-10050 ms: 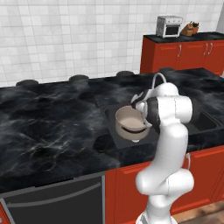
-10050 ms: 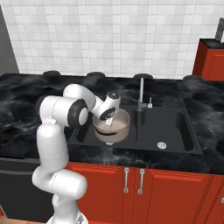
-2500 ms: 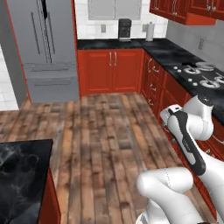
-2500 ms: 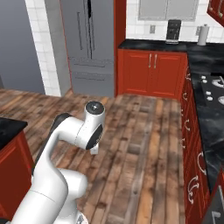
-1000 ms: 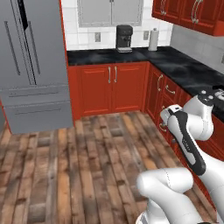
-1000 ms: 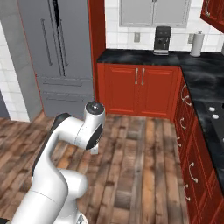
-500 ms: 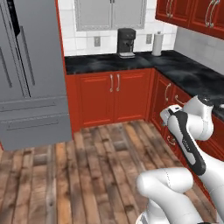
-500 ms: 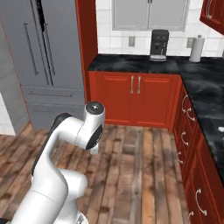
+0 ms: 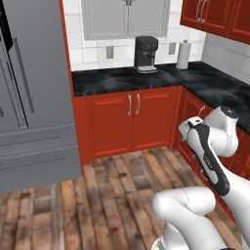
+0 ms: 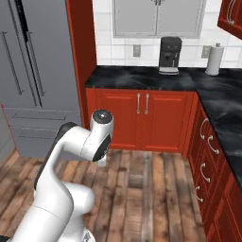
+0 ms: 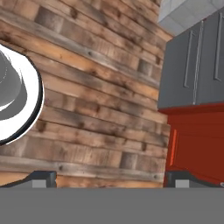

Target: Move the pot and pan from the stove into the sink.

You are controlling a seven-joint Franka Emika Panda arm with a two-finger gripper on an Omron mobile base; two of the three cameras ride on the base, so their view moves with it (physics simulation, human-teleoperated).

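- Hand (image 11: pixel 111 177): tips sit far apart at the bottom of the hand view, so it's spread wide w/ nothing between them. Holding nothing.
- Hand cam looks down at the wood floor (image 11: pixel 96 87), w/ a grey fridge (image 11: pixel 192 65) and a red cabinet (image 11: pixel 197 140) at one side. So the hand hangs over bare floor, well apart from any tabletop.
- Arm is folded in close over the base, not reaching for anything.
- Base cams face a corner of the kitchen. Black tabletop (image 9: pixel 122 80) along the back wall carries a coffee maker (image 9: pixel 146 53) near its middle and a paper towel roll (image 9: pixel 183 54) at its right corner.
- A second stretch of black tabletop runs from that corner along the right wall, toward the robot's right side.
- Key relation, i.e. which way the pot, pan, stove and sink lie from the hand: can't tell from these pics. Same for handle direction and long axis of the pan.
- Guess only: if the stove sits on the right-wall stretch, it'd be to the hand's right and nearer the robot than the corner.
- Judged step: transit. Base needs to line up w/ the stove before any reach, and the hand needs the handle direction before closing.
- Risk: none to the cookware now. Watch the folded arm against the red cabinets (image 9: pixel 132 122) on the right while driving.
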